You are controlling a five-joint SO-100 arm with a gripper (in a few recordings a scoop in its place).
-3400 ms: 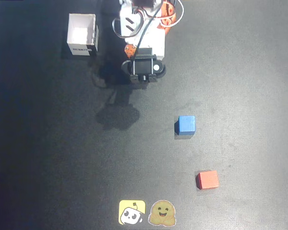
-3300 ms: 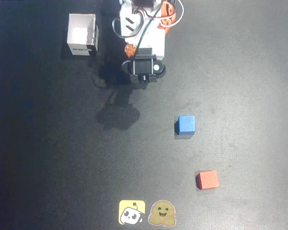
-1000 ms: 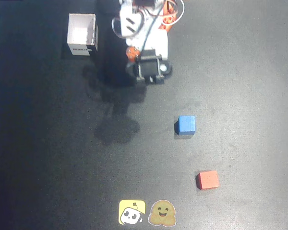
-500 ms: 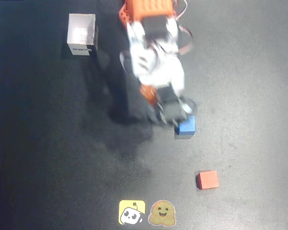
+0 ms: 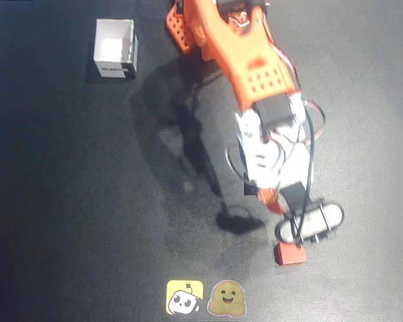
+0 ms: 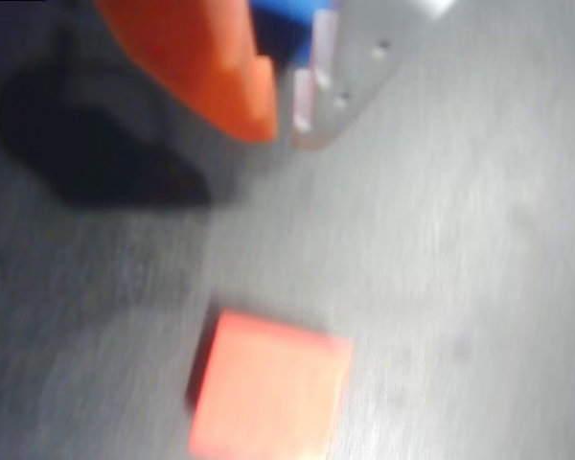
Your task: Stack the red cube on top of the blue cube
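Dark matte table (image 5: 67, 201). Red cube (image 6: 268, 395) lying free just below claw (image 6: 285, 113), tips nearly together, empty.

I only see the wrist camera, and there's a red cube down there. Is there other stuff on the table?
Observer: Yes, an open-topped white box stands near the top-left corner of the overhead view.
Operator: Anything near the red cube?
Observer: A yellow sticker and a smiley sticker lie at the bottom edge, left of it.
Operator: Where's the arm coming from?
Observer: The arm stretches from the top edge down toward that cube.
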